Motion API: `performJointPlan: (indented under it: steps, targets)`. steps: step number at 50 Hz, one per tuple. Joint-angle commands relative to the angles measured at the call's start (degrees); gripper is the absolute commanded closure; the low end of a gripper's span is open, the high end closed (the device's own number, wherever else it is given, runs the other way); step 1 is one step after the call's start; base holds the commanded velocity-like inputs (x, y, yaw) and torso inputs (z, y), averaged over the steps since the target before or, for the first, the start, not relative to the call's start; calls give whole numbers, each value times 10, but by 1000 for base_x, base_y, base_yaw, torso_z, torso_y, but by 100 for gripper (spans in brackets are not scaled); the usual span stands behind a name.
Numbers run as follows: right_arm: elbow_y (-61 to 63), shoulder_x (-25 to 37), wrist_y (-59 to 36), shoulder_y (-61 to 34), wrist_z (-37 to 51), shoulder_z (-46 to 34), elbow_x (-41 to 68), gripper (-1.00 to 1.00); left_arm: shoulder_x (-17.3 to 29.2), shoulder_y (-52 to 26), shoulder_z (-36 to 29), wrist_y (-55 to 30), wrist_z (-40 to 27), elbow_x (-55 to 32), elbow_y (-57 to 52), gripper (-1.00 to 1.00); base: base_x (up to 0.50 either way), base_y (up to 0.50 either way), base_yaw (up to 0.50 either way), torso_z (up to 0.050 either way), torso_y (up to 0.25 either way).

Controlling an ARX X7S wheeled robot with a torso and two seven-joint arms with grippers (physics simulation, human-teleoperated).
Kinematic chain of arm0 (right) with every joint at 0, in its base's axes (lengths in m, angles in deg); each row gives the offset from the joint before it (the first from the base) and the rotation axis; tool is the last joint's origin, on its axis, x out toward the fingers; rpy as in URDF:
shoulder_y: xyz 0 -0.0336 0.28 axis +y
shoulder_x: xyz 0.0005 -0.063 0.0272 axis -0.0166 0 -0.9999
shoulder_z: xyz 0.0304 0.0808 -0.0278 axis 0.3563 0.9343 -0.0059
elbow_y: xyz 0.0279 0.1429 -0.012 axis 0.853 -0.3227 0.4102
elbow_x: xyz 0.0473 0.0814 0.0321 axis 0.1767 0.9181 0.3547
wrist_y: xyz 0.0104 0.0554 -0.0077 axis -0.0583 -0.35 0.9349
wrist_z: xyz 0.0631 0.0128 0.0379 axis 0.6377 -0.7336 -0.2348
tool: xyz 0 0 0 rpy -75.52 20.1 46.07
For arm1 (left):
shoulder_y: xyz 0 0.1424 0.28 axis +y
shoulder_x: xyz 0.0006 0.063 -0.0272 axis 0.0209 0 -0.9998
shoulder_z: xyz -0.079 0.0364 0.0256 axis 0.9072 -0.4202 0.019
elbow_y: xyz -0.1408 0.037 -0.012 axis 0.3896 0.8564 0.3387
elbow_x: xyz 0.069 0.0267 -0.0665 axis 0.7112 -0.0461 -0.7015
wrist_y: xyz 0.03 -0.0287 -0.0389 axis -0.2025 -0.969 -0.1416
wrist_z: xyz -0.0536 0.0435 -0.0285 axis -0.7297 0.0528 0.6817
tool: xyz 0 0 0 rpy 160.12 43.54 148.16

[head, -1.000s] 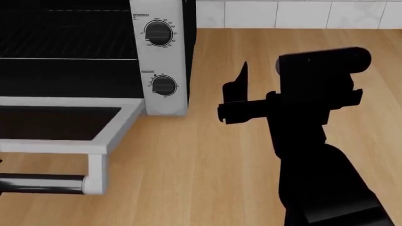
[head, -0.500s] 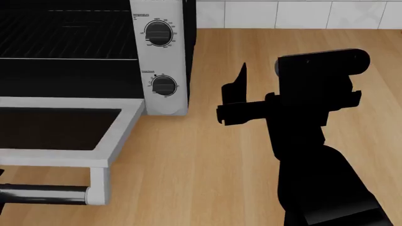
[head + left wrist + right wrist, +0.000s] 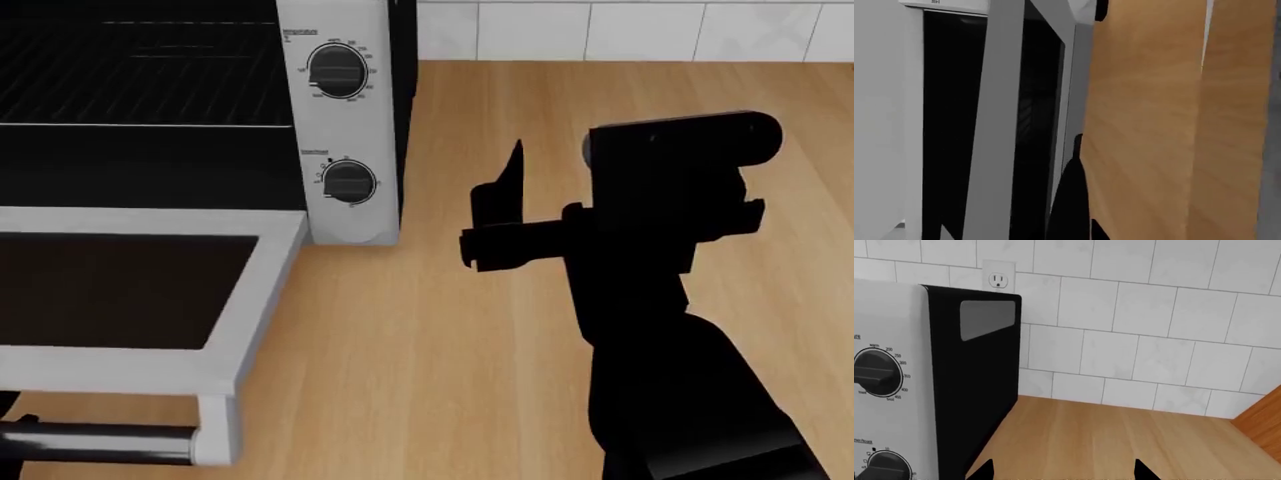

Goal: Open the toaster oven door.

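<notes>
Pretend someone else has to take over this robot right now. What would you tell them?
Right gripper: open, holding nothing, hanging above the wooden counter beside the toaster oven.
Left gripper: only a dark sliver shows in its wrist view, close to the toaster oven door; I cannot tell if it is open or shut.
Done: the door is swung partly down, racks exposed, bar handle toward the robot.
Left: get it fully open, then back the left arm away.

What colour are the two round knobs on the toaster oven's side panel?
Black, with dark dial markings around them, on the toaster oven's silver-white panel. The knobs show best in the head view.
</notes>
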Motion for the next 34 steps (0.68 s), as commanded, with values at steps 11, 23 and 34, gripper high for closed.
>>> performJointPlan:
  steps: [11, 23, 34]
  targets:
    - [-3, 5, 3, 4, 4, -2, 3, -100, -50, 184, -80, 65, -32, 8, 38, 100, -16, 1, 11, 0, 2]
    - [-12, 4, 14, 8, 2, -4, 3, -100, -76, 201, -92, 85, -42, 8, 82, 100, -14, 0, 10, 0, 0]
    - [-14, 4, 17, 11, 4, -6, 4, -100, -102, 217, -100, 110, -54, 0, 126, 100, -11, 0, 10, 0, 0]
